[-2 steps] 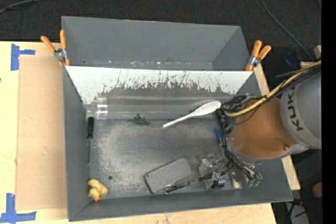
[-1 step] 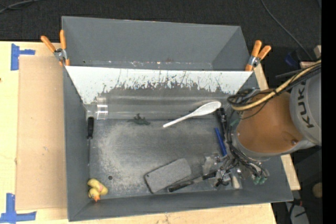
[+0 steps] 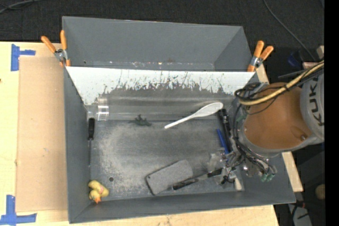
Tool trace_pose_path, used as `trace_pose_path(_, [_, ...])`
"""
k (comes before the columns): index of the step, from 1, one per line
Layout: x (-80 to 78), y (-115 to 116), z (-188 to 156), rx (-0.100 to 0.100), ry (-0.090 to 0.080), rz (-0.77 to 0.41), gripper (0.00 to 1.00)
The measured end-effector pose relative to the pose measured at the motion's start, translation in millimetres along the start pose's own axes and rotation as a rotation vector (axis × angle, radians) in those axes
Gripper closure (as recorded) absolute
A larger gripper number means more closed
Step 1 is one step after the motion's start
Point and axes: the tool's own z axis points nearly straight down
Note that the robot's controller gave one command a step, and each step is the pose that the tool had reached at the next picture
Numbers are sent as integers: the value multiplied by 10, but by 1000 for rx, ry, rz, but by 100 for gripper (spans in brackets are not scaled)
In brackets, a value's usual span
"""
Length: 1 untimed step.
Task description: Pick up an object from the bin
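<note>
My gripper (image 3: 226, 171) is low in the bin's front right corner, just under the arm's orange cover. Directly to its left lies a flat grey block (image 3: 169, 176), set at a slant on the bin floor. A short black pen (image 3: 184, 184) rests against the block's right end, its tip pointing toward the gripper. Behind the gripper, a blue pen (image 3: 223, 140) and a dark pen beside it lie along the right wall. Nothing shows held in the gripper.
A white plastic spoon (image 3: 195, 115) lies toward the back right, and a clear tube (image 3: 159, 106) runs along the back wall. Mid-floor is a small dark green figure (image 3: 141, 121). At the left wall lies a black-handled screwdriver (image 3: 91, 128). A yellow duck (image 3: 97, 191) sits front left.
</note>
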Motion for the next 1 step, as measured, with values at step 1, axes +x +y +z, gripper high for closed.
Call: trace_pose_path(1, [-3,6,-213,0,-1,-3,100])
